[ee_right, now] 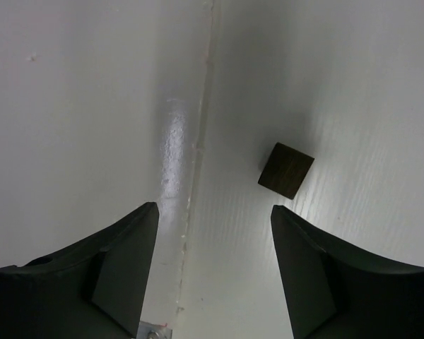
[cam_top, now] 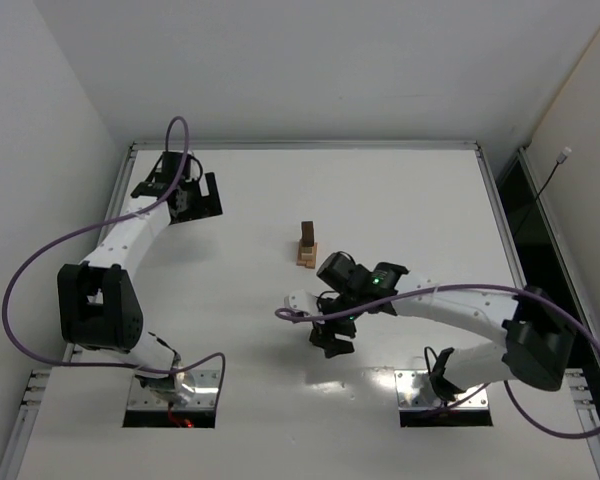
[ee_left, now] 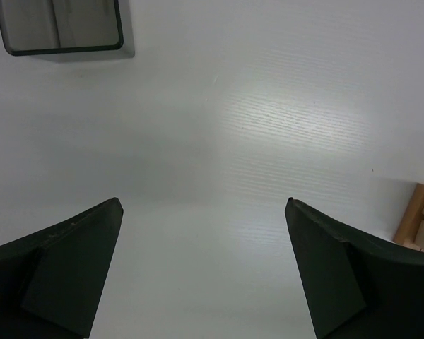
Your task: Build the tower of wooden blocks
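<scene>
Wood block tower is standing near the middle of the table in the overhead view, with a light tan base carrying a dark brown piece that is rising upright.

The left gripper is hanging in the upper left of that view, well apart from the tower. In its wrist view the left gripper is showing its fingers spread wide with only bare table between them. A grey plastic bin is sitting in the upper left corner, and tan wood pieces are peeking in at the right edge.

The right gripper is hovering just below and to the right of the tower in the overhead view. Its wrist view is showing the right gripper with its fingers apart and nothing between them. A small dark brown block is lying on the table right of centre, just beyond the right-hand fingertip and touching neither finger.
</scene>
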### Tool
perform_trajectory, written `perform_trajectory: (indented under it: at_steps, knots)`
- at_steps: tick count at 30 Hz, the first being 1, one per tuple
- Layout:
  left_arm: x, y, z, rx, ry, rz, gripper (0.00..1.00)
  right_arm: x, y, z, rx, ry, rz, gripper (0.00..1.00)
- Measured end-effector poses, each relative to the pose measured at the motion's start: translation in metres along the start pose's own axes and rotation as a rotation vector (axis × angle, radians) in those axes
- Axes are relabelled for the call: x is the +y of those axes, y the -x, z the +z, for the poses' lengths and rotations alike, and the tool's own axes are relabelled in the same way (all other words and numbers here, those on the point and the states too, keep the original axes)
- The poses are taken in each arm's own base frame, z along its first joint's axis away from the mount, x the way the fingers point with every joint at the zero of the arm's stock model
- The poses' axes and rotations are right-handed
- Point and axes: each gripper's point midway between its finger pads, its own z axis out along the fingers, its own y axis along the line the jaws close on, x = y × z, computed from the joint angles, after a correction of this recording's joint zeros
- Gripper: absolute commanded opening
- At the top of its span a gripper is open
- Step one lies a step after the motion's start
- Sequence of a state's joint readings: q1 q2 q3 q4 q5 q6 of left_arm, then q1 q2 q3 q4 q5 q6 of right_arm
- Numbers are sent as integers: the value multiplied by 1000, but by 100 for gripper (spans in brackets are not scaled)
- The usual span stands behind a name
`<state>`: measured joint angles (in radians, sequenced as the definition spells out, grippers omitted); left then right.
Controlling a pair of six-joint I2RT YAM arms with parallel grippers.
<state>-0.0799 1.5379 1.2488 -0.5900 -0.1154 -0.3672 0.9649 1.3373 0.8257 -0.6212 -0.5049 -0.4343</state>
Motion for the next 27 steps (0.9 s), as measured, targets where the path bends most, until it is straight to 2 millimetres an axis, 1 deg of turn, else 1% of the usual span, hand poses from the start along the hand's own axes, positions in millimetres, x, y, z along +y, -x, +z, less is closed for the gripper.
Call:
perform_trajectory:
  at_steps: [4,6,8,11,13,17,19,23,25,27]
  knots:
    - [-2,-1,0,6,-16,-2,100,-4,0,22,36,-3,56,61]
    - [-3,-1,0,8,-23,-2,100,-3,4,26,39,-10,34,67]
    - [-5,-2,0,11,-36,-2,100,-1,10,27,42,-3,-30,70]
    - [-9,-3,-1,17,-54,-2,100,-3,15,22,46,9,-149,74]
    - [-10,-3,-1,19,-65,1,100,-5,14,18,58,14,-233,74]
    - [-14,-5,0,28,-84,5,100,-9,2,4,104,36,-444,74]
    - [-15,-6,2,34,-91,6,100,-10,-1,-2,113,48,-527,74]
    - [-16,-11,8,55,-97,10,100,-15,-17,-13,153,113,-683,74]
    - [-17,-13,11,65,-97,11,100,-19,-19,-17,164,152,-749,74]
    - [-17,-13,13,71,-96,11,100,-22,-18,-17,170,189,-812,74]
